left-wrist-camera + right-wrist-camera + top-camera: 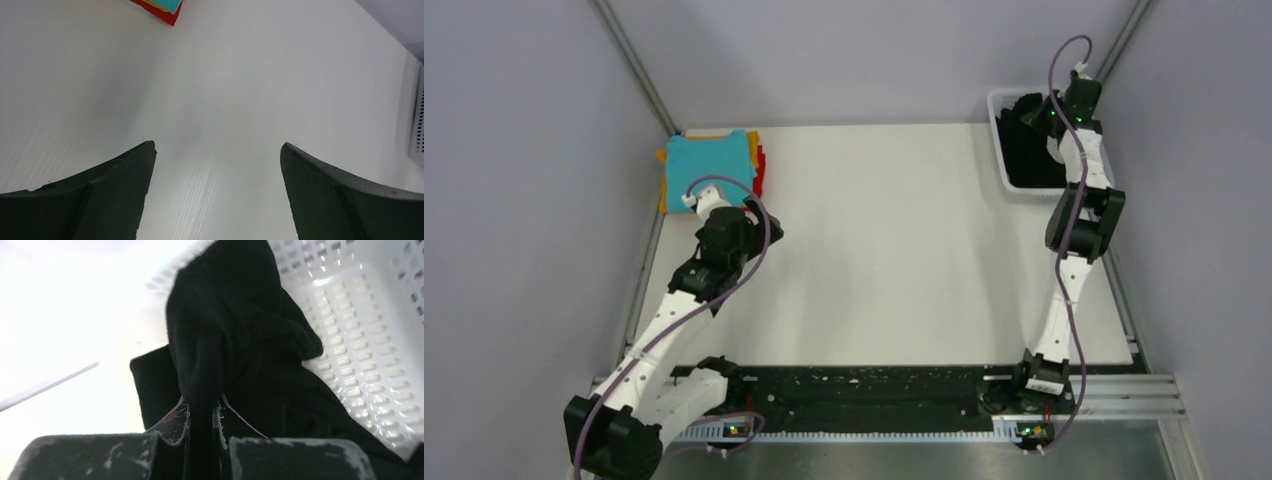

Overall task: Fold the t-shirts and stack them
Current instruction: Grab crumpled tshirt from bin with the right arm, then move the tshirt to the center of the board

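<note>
On the bench's far left the folded shirts lay stacked near the left end effector, spread and empty, while the right end effector pinched the unfolded black shirt in the basket.

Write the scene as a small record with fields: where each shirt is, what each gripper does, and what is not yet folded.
black t-shirt: bunched, unfolded, in the white mesh basket at the far right corner of the table
folded stack: far left of the table; teal on top, orange-yellow and red edges showing beneath
right gripper: shut on a fold of the black t-shirt, over the basket
left gripper: open, holding nothing, above bare table near the stack
not yet done: black t-shirt neither folded nor stacked
</note>
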Action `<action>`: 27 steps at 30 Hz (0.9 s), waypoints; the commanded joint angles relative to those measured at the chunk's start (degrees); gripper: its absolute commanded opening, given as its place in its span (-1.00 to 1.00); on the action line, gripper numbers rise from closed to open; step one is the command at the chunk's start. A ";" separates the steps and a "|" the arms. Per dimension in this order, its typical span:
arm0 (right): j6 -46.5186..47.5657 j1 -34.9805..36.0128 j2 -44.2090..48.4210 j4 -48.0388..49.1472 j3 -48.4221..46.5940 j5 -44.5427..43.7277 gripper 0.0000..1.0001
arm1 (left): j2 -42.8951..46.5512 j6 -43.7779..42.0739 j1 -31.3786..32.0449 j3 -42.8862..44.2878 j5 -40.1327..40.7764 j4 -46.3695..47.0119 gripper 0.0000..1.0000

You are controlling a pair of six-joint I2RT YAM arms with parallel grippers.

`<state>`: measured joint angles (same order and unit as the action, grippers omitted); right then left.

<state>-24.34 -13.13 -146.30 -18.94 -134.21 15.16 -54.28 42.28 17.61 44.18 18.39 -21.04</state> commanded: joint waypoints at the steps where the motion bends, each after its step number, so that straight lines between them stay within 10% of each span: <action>1: 2.19 1.54 22.08 4.03 -0.48 4.25 -1.00 | 3.74 -1.92 -0.29 -2.37 -1.72 4.35 0.97; 20: 5.08 33.02 46.55 1.21 6.10 25.33 -1.00 | 11.52 -6.75 -0.37 -3.93 0.70 3.67 0.98; 27: 3.72 33.51 54.88 3.75 32.42 14.99 -0.89 | 16.19 -6.12 -0.29 -3.76 2.04 0.13 0.98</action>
<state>-21.61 20.58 -97.86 -16.62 -115.68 39.03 -40.45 36.29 17.61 39.94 18.17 -19.75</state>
